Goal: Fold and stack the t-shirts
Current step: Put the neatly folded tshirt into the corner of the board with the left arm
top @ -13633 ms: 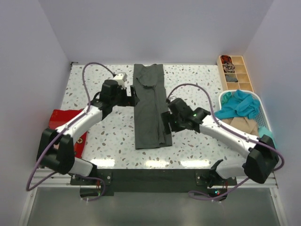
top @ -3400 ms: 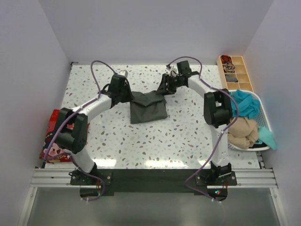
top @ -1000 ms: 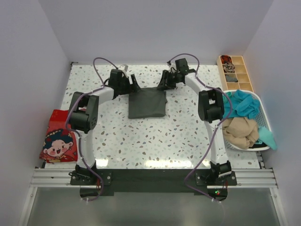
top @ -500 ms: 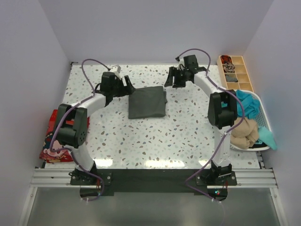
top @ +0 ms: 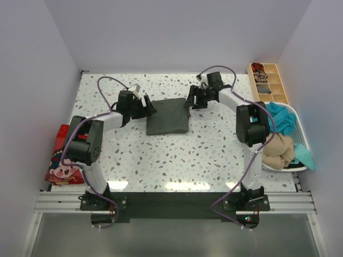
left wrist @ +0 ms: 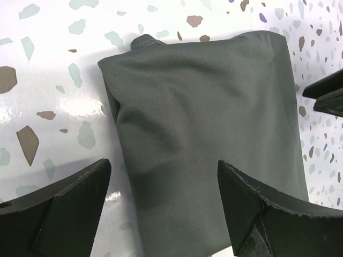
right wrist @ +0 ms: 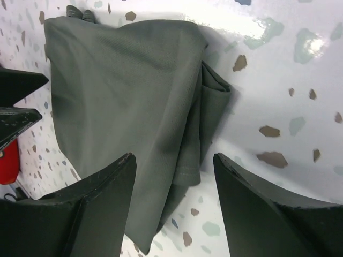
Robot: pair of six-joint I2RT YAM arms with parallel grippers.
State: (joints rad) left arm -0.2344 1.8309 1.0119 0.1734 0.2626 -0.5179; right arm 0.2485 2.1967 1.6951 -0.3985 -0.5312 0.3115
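The dark grey-green t-shirt (top: 168,116) lies folded into a flat square at the middle back of the table. My left gripper (top: 149,107) is open at the shirt's far left corner, and in its wrist view the cloth (left wrist: 203,134) lies under the spread jaws (left wrist: 163,166). Open too, my right gripper (top: 190,101) is at the far right corner, over the layered edge (right wrist: 206,107) of the fold (right wrist: 172,158). Neither holds anything. A red t-shirt with a cartoon face (top: 65,160) lies at the table's left edge. Teal (top: 278,118) and tan (top: 278,150) t-shirts sit in the basket.
A white plastic basket (top: 300,131) stands at the right edge. Behind it at the back right is a wooden compartment tray (top: 266,83) with small items. Walls close in the table on the left, back and right.
The right gripper's jaws have narrowed a little. Both grippers drew away from the shirt's far edge, then came back in to its far corners. The folded shirt has stayed flat.
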